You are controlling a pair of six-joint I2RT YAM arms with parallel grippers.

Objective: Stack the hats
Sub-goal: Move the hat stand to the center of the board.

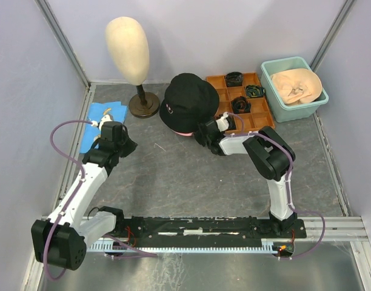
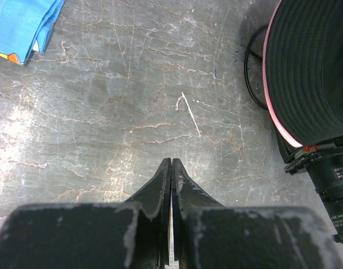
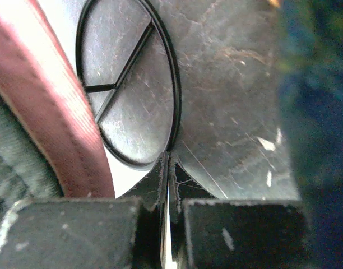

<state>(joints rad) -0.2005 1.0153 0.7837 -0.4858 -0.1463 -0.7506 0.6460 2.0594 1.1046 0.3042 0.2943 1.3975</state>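
A black hat (image 1: 188, 97) with a pink rim (image 1: 184, 133) sits at the table's middle back. My right gripper (image 1: 202, 131) is shut and empty, low at the hat's near right edge. In the right wrist view its fingertips (image 3: 168, 159) touch a thin black wire ring (image 3: 132, 84), with the pink rim (image 3: 54, 112) to the left. My left gripper (image 1: 130, 145) is shut and empty over bare table, left of the hat. The left wrist view shows the black hat (image 2: 317, 61) at right. The tan cap lies in the tub.
A cream mannequin head (image 1: 128, 48) on a brown stand (image 1: 143, 104) is at back left. A blue cloth (image 1: 103, 118) lies by the left wall. An orange compartment tray (image 1: 217, 82) and a teal tub (image 1: 294, 112) stand at back right. Walls enclose the table.
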